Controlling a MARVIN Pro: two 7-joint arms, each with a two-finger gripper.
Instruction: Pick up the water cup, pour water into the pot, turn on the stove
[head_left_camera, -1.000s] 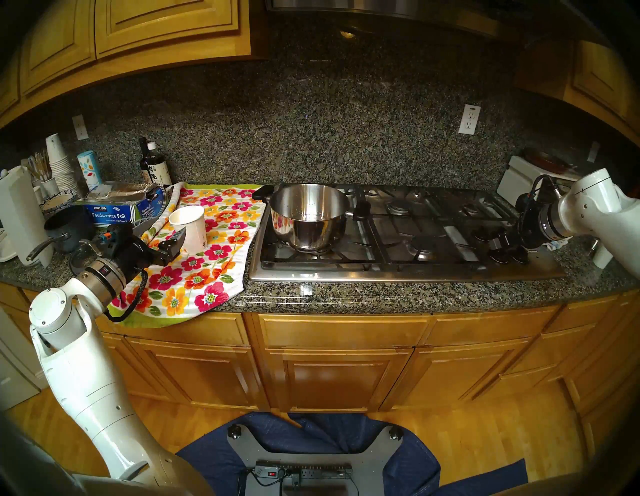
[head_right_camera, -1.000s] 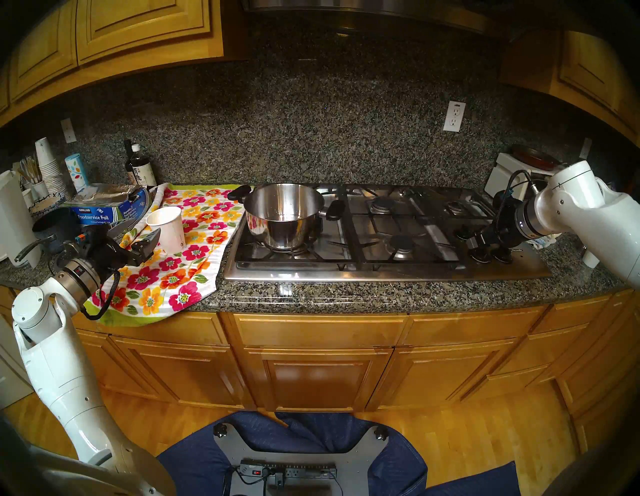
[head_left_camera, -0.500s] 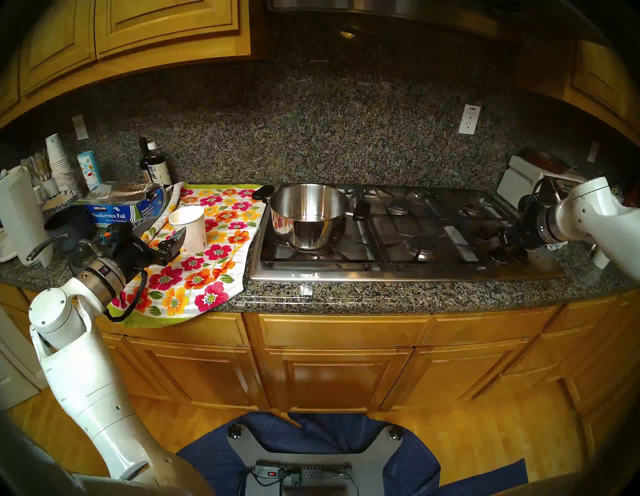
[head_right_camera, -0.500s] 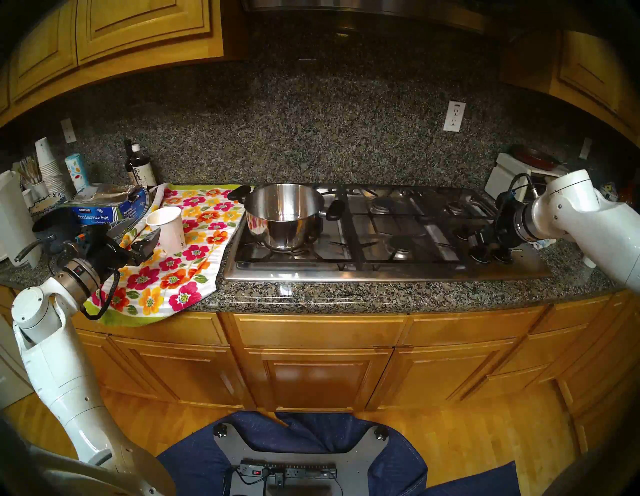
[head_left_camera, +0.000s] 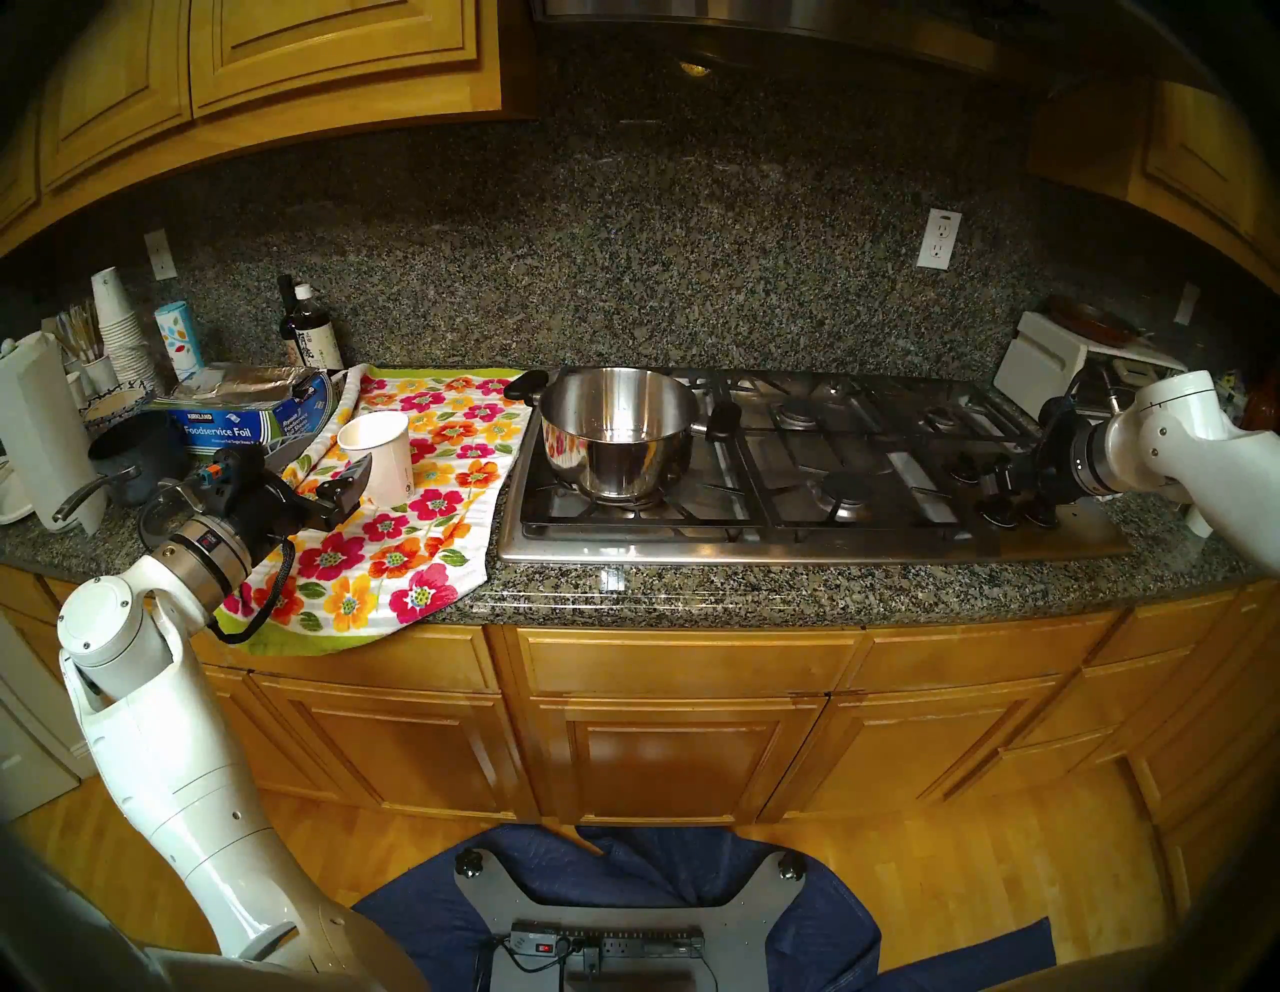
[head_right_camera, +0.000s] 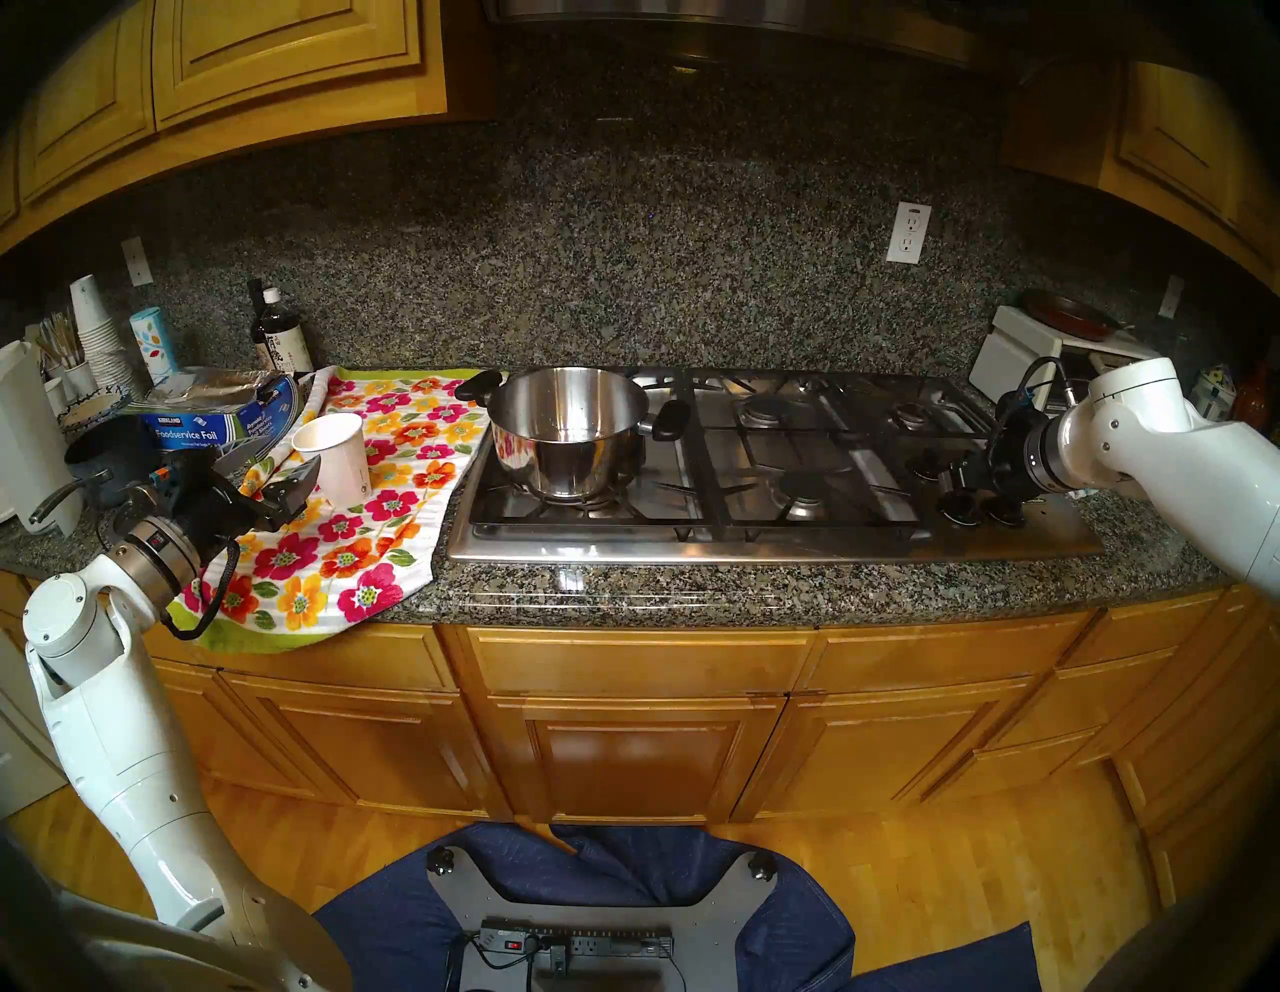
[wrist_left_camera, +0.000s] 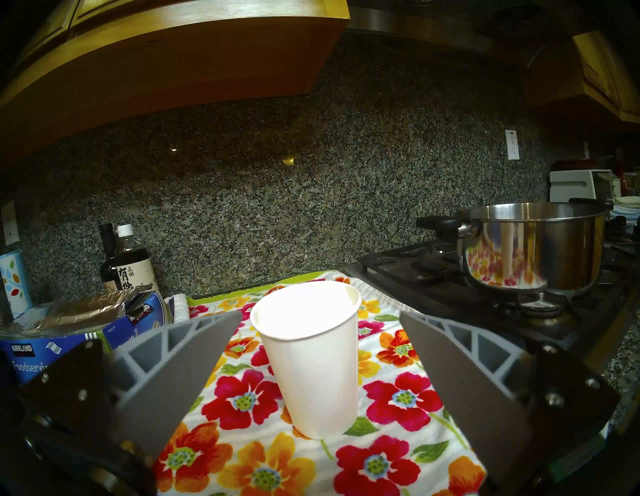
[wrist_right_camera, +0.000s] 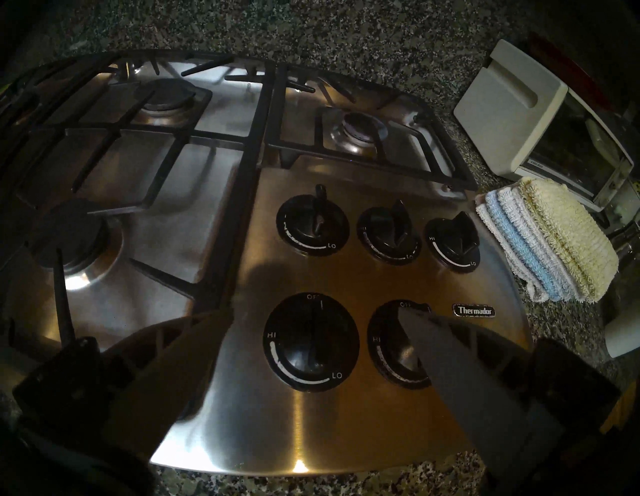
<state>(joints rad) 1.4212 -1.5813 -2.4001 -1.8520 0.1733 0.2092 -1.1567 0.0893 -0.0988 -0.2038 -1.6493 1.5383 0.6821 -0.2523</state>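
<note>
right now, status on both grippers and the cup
Left gripper open, fingers flanking the water cup, not touching. Cup upright on floral towel. Right gripper open above stove knobs. Nothing in the way.

towel: bright floral terry towel (head_left_camera: 409, 512) spread on speckled granite table (head_left_camera: 796, 589), draping its front edge
foil box: blue cardboard foil box (head_left_camera: 242, 419) at towel's 10 o'clock
bottles: two dark glass bottles (head_left_camera: 312, 332) at box's 1 o'clock
oven: white toaster oven (wrist_right_camera: 540, 128), folded cloths (wrist_right_camera: 547, 239) at its 6 o'clock
</note>
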